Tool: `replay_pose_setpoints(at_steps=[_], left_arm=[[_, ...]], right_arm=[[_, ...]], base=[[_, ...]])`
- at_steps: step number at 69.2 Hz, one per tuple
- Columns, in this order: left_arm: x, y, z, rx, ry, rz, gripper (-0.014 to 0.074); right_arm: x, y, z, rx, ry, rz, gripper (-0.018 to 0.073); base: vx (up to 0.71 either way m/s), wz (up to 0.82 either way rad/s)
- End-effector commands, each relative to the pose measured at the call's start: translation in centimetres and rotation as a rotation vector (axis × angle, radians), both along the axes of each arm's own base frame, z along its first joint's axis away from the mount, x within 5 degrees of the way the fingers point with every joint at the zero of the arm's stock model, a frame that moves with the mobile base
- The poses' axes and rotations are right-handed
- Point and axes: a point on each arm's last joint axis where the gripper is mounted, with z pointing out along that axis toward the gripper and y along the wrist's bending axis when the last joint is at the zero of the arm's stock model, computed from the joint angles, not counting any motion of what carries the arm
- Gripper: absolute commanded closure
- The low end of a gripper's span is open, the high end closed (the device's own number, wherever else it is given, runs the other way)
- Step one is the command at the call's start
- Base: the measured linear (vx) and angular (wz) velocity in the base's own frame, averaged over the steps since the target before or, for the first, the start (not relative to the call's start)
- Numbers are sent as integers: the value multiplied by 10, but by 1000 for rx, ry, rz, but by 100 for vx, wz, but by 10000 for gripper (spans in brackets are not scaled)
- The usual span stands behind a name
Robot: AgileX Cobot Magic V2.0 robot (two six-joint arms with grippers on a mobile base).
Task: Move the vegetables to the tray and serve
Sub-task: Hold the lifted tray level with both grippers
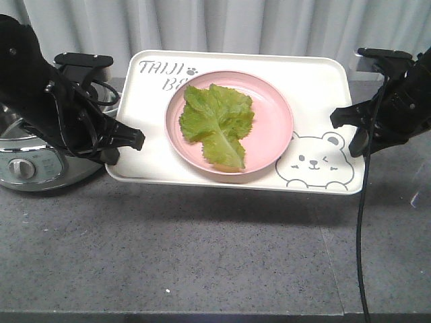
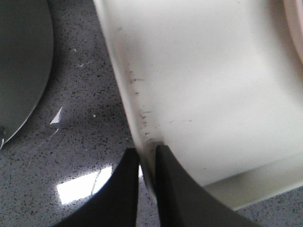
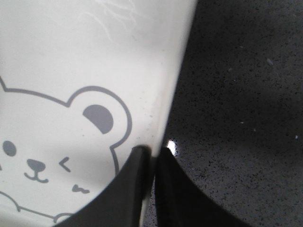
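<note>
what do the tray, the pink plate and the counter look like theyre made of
Tray: probably melamine or plastic, smooth cream surface with a soft sheen and a printed grey bear. Pink plate: likely similar plastic, matte, evenly coloured. Counter: looks like dark speckled stone or composite, polished enough to show a bright reflection.

Tray (image 1: 316, 87): smooth cream plastic, slight sheen, black specks at rim by left gripper (image 2: 147, 153). Counter (image 1: 202, 249) beneath it: glossy speckled stone-look. Fingers (image 2: 118, 194) matt black.

I saw bare bench (image 1: 202, 256) in front of the tray (image 1: 148, 114), while a silver cooker (image 1: 34, 176) blocked the left side.
</note>
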Motion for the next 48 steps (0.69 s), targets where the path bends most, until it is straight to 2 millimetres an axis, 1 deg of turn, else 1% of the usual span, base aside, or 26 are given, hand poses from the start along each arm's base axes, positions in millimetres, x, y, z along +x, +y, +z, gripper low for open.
replay_pose_setpoints(at_steps=[1, 48], left_arm=[[-6, -10, 31, -135, -138, -31, 603], [-6, -10, 31, -135, -138, -31, 603]], right_arm=[[-9, 10, 28, 81, -95, 35, 565], [-9, 10, 28, 81, -95, 35, 565]], base=[[0, 0], [0, 0]])
